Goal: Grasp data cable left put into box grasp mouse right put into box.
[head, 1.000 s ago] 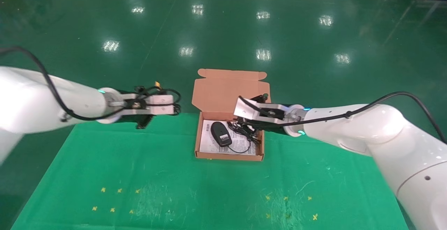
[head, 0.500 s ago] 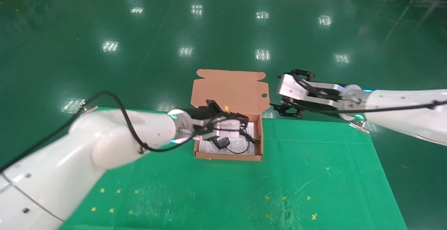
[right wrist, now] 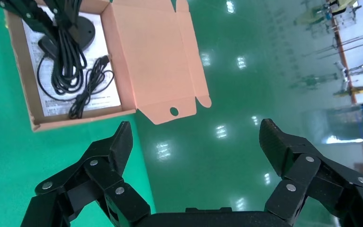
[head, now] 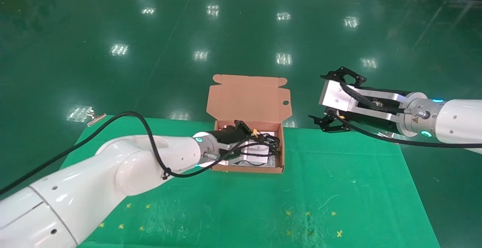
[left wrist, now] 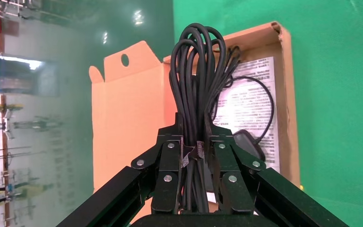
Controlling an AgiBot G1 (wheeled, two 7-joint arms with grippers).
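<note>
The orange-brown box (head: 246,169) stands open at the table's far middle, its lid (head: 248,97) tipped back. My left gripper (head: 272,148) reaches in over it, shut on the data cable (head: 268,139), a bundle of black loops. In the left wrist view the gripper (left wrist: 196,137) pinches the cable (left wrist: 197,71) above the white sheet (left wrist: 246,94). The black mouse (left wrist: 248,142) lies in the box with its cord; the head view mostly hides it. My right gripper (head: 317,96) is open and empty, raised to the right of the box. The right wrist view shows that gripper (right wrist: 196,135) and the mouse (right wrist: 82,30).
A green cloth (head: 241,203) covers the table, with small yellow cross marks (head: 308,214) near the front. Shiny green floor (head: 241,33) lies beyond the table's far edge. The mouse's cord with USB plug (right wrist: 90,85) lies along the box's right side.
My left arm has swung in from the left, carrying the data cable over the box. My right gripper has pulled out of the box to the right and up, leaving the mouse inside.
</note>
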